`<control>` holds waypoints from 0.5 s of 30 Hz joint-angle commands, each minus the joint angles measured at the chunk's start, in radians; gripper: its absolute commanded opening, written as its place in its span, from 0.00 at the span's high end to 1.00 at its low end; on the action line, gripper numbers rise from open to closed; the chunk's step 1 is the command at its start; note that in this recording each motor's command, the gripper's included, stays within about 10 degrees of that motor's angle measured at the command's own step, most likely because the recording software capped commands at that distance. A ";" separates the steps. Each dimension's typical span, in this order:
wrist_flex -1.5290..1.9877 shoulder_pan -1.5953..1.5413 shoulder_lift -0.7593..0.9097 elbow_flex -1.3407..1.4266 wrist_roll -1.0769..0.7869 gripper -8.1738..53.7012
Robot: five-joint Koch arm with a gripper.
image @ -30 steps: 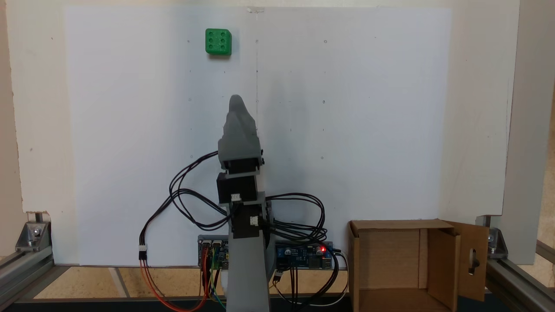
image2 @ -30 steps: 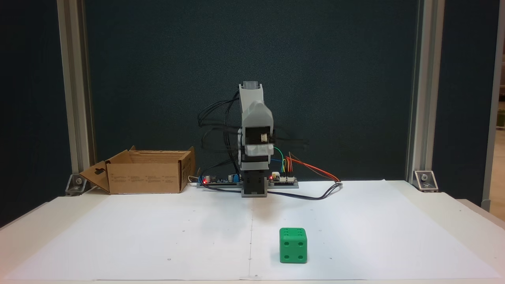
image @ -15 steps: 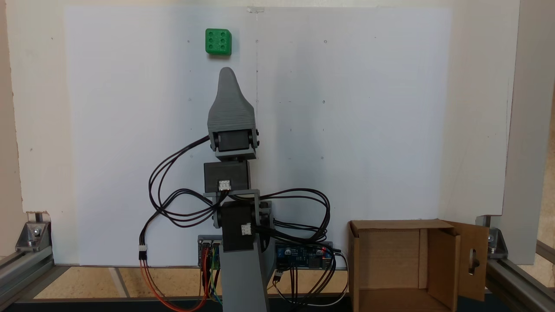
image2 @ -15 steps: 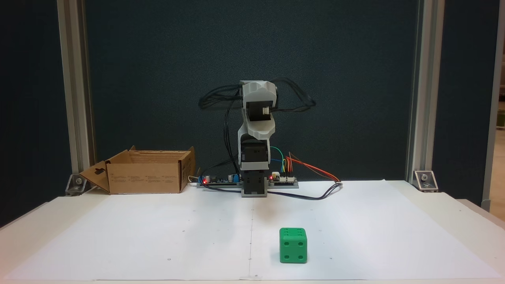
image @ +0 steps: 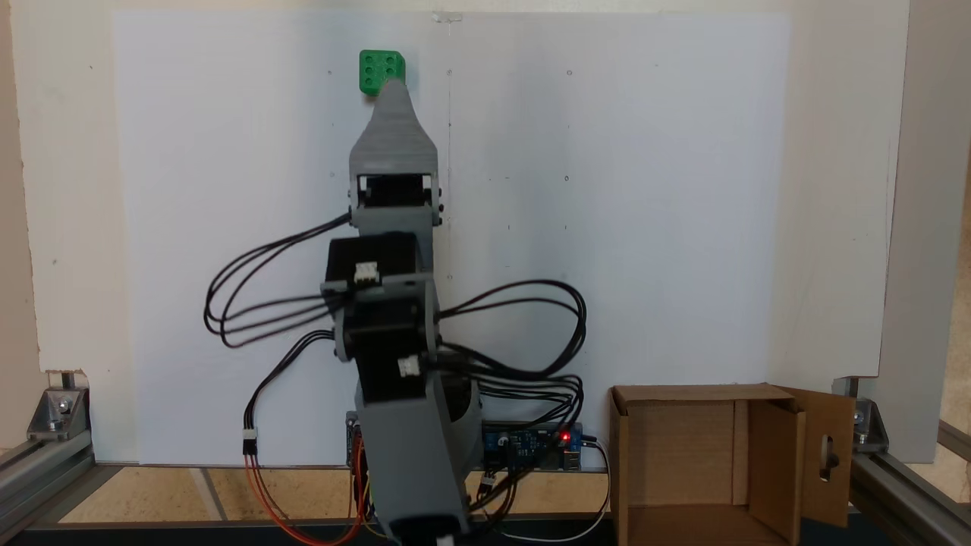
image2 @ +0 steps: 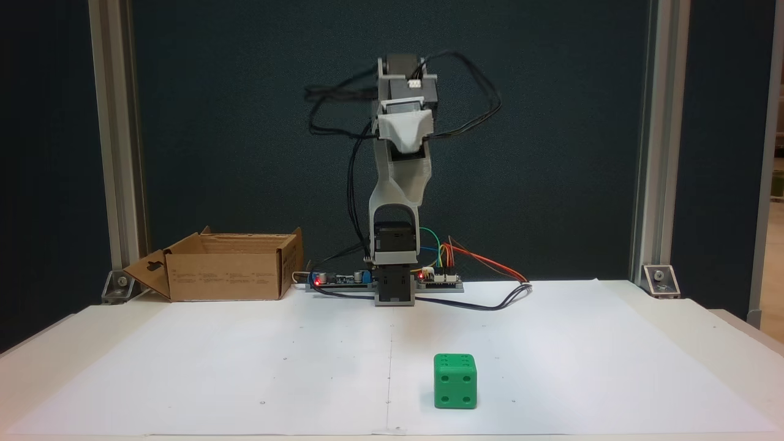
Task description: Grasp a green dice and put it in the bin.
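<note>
My arm had risen & stretched toward the green dice (image2: 455, 380); pincer (image: 391, 85) still short of it, jaw state unclear; approach only, bin (image: 705, 462) waited.

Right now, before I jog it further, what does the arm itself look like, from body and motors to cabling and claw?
The arm is built from grey ribbed 3D-printed plastic shells joined by black servo motors with small white connectors. Loops of thin black cable hang off both sides. The claw is a grey wedge tapering to a narrow tip. At the base sit circuit boards with a red LED and red, orange, green and yellow wires.
</note>
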 commanded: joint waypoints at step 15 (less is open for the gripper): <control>0.828 -0.092 -0.502 -0.703 0.204 0.15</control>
